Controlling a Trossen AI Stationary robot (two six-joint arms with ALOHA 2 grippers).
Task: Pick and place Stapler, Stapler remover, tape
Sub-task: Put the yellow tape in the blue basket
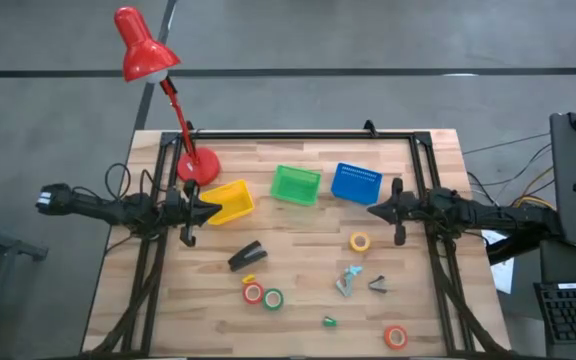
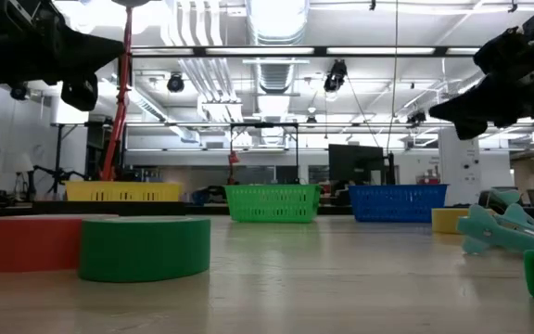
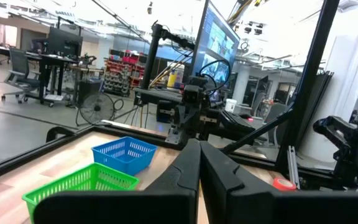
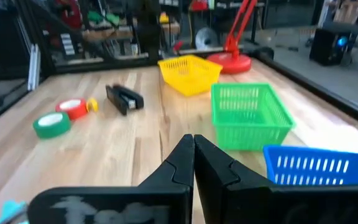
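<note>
The black stapler (image 1: 247, 256) lies flat on the wooden table, left of centre, and also shows in the right wrist view (image 4: 124, 98). A red tape roll (image 1: 253, 293) and a green tape roll (image 1: 273, 298) lie side by side near it. A yellow roll (image 1: 360, 242) and another red roll (image 1: 396, 337) lie to the right. The teal and silvery staple remover pieces (image 1: 348, 280) rest between them. My left gripper (image 1: 216, 209) hovers shut by the yellow basket. My right gripper (image 1: 373, 210) hovers shut by the blue basket. Both are above the table and hold nothing.
A yellow basket (image 1: 228, 202), a green basket (image 1: 296, 185) and a blue basket (image 1: 356, 183) stand in a row at the table's far side. A red desk lamp (image 1: 148, 50) stands on its base (image 1: 198, 165) at the far left. A tiny green lump (image 1: 329, 321) lies near the front edge.
</note>
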